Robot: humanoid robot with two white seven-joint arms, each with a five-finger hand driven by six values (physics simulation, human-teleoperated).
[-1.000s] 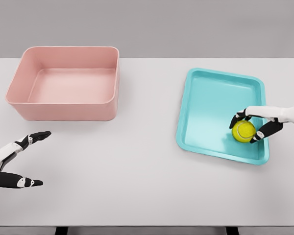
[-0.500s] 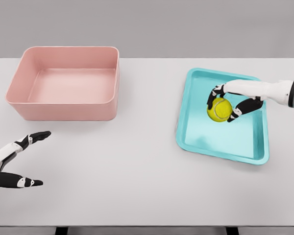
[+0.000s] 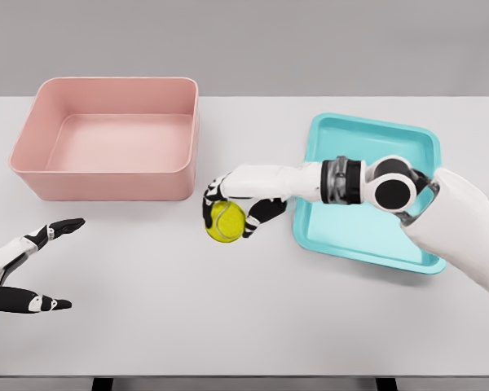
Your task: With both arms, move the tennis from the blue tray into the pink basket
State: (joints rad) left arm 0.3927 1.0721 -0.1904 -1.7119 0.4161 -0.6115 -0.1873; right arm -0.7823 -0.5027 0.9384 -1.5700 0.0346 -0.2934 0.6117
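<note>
The yellow-green felt tennis ball (image 3: 225,221) is out of your teal plastic tray (image 3: 367,236), gripped in the right hand (image 3: 232,204) above the white table (image 3: 253,309), just beside the pink plastic basket (image 3: 106,183). Your left hand (image 3: 28,269) waits open; handover and drop remain.

The right arm (image 3: 464,232) runs out at the frame's right edge, so its shoulder end is unseen, and it covers part of the tray's (image 3: 367,134) right side and near corner. The right robot hand (image 3: 232,204) hides the top of the ball (image 3: 225,223). The left robot hand (image 3: 24,269) is cut at the left edge; only the fingers and part of the palm show. The tabletop's (image 3: 244,318) near edge is in view.
</note>
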